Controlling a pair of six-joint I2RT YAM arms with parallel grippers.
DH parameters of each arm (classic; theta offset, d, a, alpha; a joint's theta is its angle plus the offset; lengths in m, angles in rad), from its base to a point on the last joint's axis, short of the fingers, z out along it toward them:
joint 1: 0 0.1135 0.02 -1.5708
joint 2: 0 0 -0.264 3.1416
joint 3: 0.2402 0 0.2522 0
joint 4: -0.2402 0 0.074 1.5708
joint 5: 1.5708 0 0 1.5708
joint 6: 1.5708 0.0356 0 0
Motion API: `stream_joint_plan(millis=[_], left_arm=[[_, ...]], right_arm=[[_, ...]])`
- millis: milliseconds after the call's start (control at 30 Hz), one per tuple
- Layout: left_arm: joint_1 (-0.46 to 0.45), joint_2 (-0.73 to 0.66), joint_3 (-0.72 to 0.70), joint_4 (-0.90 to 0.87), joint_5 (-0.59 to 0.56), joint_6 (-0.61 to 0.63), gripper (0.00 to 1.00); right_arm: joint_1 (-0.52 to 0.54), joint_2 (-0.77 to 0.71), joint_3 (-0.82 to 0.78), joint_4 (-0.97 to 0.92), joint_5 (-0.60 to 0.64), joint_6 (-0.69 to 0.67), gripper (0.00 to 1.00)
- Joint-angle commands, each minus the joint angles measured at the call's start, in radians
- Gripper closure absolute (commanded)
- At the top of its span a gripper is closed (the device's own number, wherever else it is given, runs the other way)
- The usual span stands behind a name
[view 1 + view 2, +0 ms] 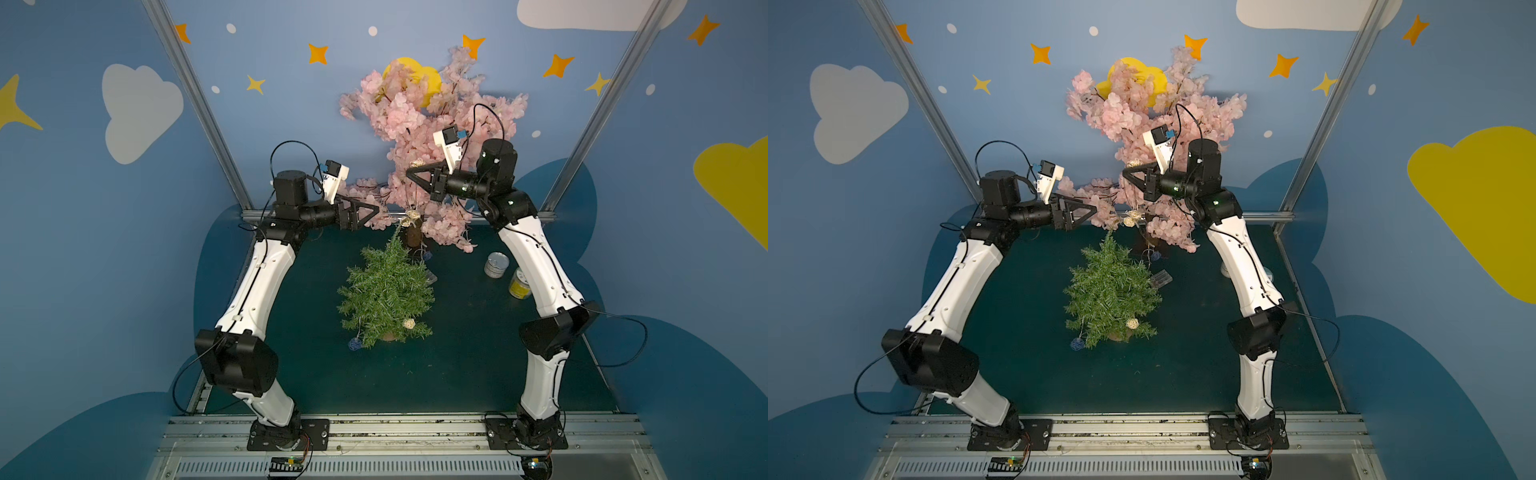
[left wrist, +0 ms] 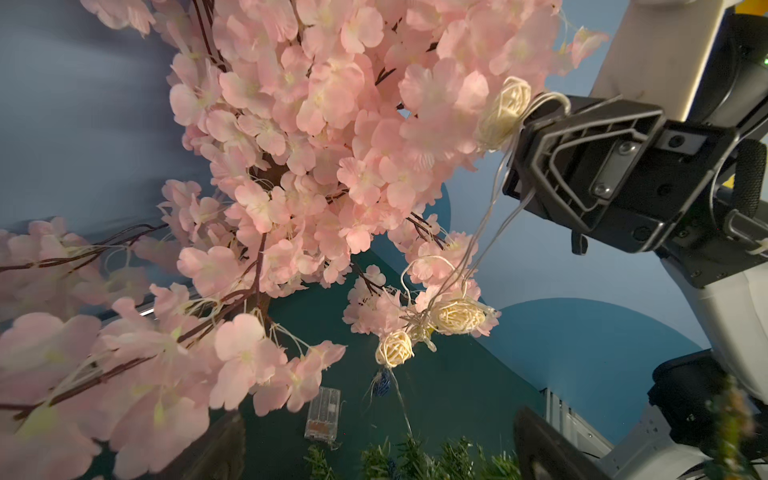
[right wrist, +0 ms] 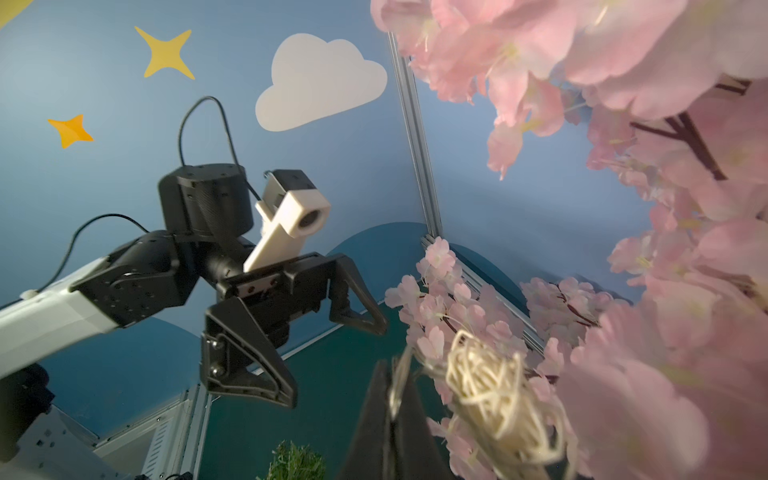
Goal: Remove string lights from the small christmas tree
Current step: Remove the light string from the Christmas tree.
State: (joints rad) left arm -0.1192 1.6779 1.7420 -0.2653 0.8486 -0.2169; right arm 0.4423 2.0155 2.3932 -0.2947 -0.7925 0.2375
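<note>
- The table (image 1: pixel 457 353) has a dark green top and takes most of the floor between the two arms.
- The pink blossom tree (image 1: pixel 419 124) stands at the back of the table. It is the tallest thing, and its branches spread above both grippers.
- The small Christmas tree (image 1: pixel 386 291) stands upright near the middle of the table, in front of the pink tree. Its tip points toward the pink tree's low branches in both top views.
- The left gripper (image 3: pixel 336 363) is raised beside the pink blossoms, and its jaws are wide apart with nothing between them.
- The right gripper (image 2: pixel 525 124) is raised higher, inside the pink blossoms. Its jaws are pressed together on the thin wire of the string lights (image 2: pixel 490 216).
- A silver can (image 1: pixel 496 264) and a yellow can (image 1: pixel 520 284) stand close to the right arm, well apart from the green tree.
- The wire hangs from the closed jaws. One cream ball (image 2: pixel 503 112) sits just beside the fingertips, and two more (image 2: pixel 457 316) hang lower among the pink flowers, above the green tree's tip.
- Part of the lights is still on the green tree: a cream ball (image 1: pixel 409 324) lies in the low branches and a blue ball (image 1: pixel 354 343) rests at its foot.
- The clear battery box (image 1: pixel 430 276) lies on the table just behind the green tree.
</note>
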Motion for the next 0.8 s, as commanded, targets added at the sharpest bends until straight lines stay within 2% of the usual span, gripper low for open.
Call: stream_joint_plan(millis=[0, 333, 667, 733, 767], left_arm=[[-0.01, -0.008, -0.002, 0.124, 0.092, -0.04, 0.01], [-0.085, 0.048, 0.001, 0.227, 0.206, -0.106, 0.01], [-0.133, 0.13, 0.057, 0.29, 0.189, -0.171, 0.01], [-0.139, 0.137, 0.059, 0.314, 0.186, -0.19, 0.04], [-0.139, 0.139, 0.06, 0.322, 0.184, -0.204, 0.12]], right_arm=[[0.011, 0.024, 0.049, 0.105, -0.055, 0.075, 1.0], [0.067, 0.059, 0.069, 0.137, -0.048, 0.098, 1.0], [0.119, 0.055, 0.069, 0.118, -0.053, 0.123, 1.0], [0.126, 0.052, 0.068, 0.119, -0.057, 0.13, 1.0], [0.129, 0.049, 0.068, 0.116, -0.058, 0.131, 1.0]])
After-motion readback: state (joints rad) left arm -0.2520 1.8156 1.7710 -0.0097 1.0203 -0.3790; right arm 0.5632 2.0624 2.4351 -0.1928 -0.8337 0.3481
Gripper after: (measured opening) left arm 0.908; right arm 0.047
